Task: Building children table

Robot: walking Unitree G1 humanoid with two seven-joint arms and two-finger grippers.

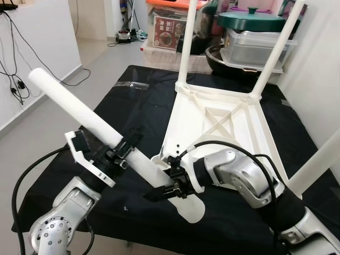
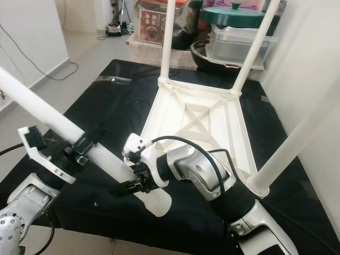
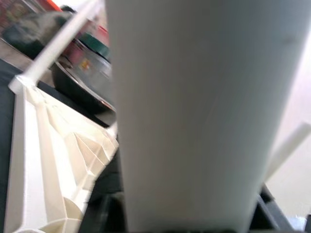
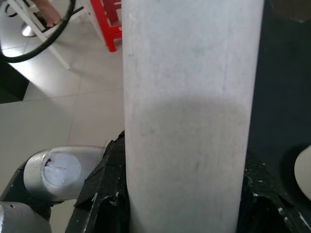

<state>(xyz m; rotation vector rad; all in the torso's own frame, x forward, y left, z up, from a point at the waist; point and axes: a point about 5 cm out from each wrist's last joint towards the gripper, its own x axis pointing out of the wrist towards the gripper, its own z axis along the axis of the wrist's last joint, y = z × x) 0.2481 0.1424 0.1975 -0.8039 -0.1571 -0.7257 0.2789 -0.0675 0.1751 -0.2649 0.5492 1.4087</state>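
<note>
Black cloth (image 1: 133,114) covers the work surface under everything I see, and beyond my right gripper (image 1: 172,187) the white tabletop (image 1: 234,125) lies flipped on it, ribbed underside up. Two fitted legs (image 1: 187,42) stand upright at its far corners, well beyond both grippers, and a third one (image 1: 319,162) rises at the near corner outboard of my right arm. The loose table leg (image 1: 106,135) is what I hold: it runs slanted from high up and outboard of my left gripper (image 1: 119,153), through that gripper, then down across to the right gripper, with its wider end (image 1: 190,208) just past the right fingers, near the tabletop's near-left corner; I cannot tell whether it touches. My left gripper is clamped around the leg partway along, its black fingers hugging the tube on both sides. My right gripper is closed on the same leg lower down, close to the wide end; in the right wrist view the tube (image 4: 189,116) sits tight between the dark fingers (image 4: 104,194). Past the tabletop's far edge, well away from both grippers, sit a grey storage bin (image 1: 257,48) with a green pot lid (image 1: 252,20) on top.
</note>
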